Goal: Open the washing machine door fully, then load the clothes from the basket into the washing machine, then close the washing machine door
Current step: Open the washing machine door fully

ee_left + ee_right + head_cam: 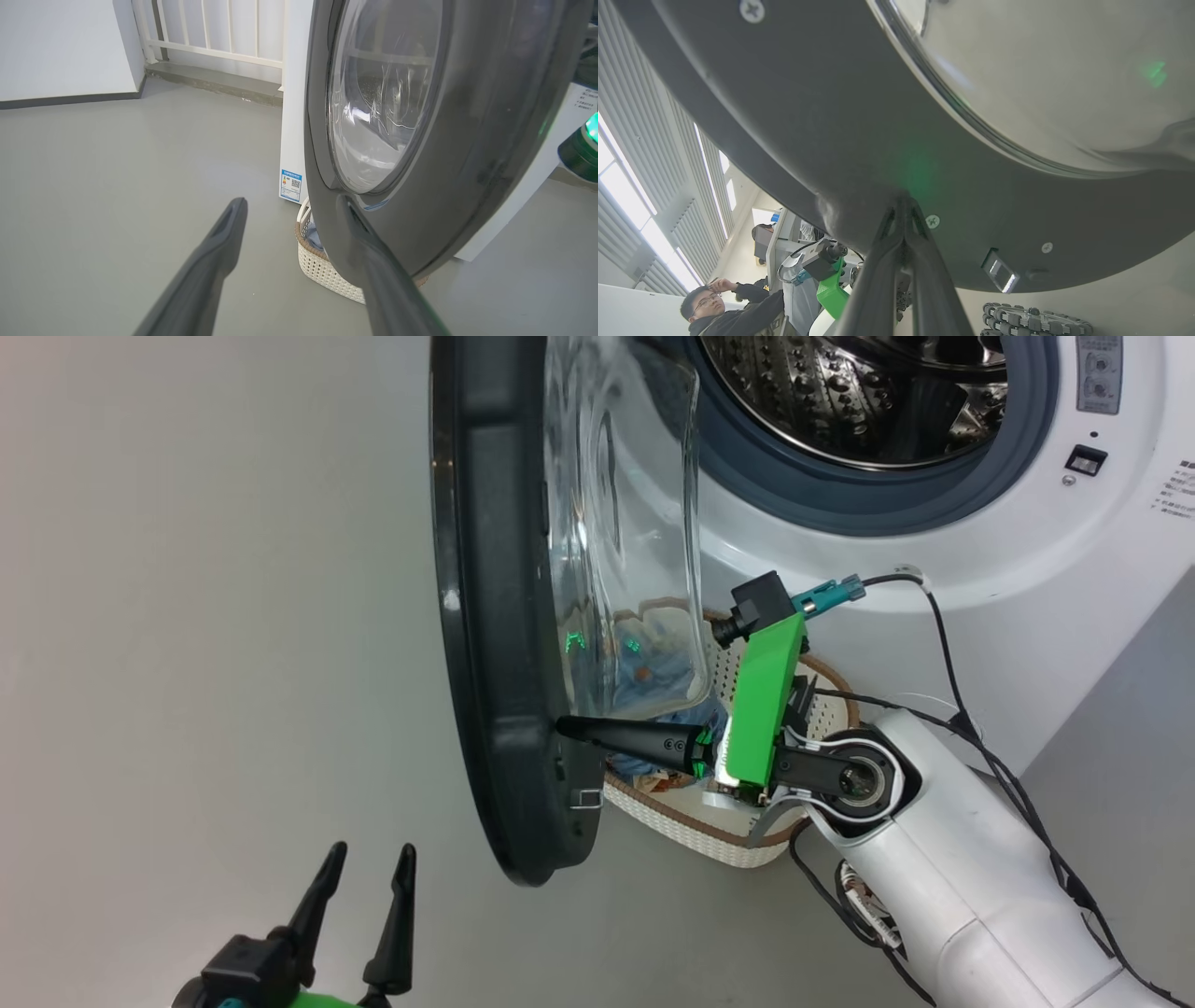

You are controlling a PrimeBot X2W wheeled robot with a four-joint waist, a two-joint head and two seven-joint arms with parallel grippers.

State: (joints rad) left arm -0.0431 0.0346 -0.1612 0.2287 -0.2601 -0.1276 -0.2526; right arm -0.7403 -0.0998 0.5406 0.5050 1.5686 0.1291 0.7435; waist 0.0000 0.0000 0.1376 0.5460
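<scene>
Nearest the head camera, at the lower left: left gripper, fingers spread wide and empty, near the lower edge of the washing machine door but apart from it. Beyond, that door standing open from the washing machine, seen edge-on, clear glass bowl bulging toward the steel drum and grey gasket. Low on the door's dark inner rim: right gripper, fingers pressed together with nothing between them, tips touching the rim just above a small metal catch. Behind that arm, on the grey floor at the foot of the machine: the basket, partly hidden by door and gripper. Inside it, the clothes, light blue, glimpsed under the closed fingers and through the glass. Far off in the right wrist view, a seated person.
</scene>
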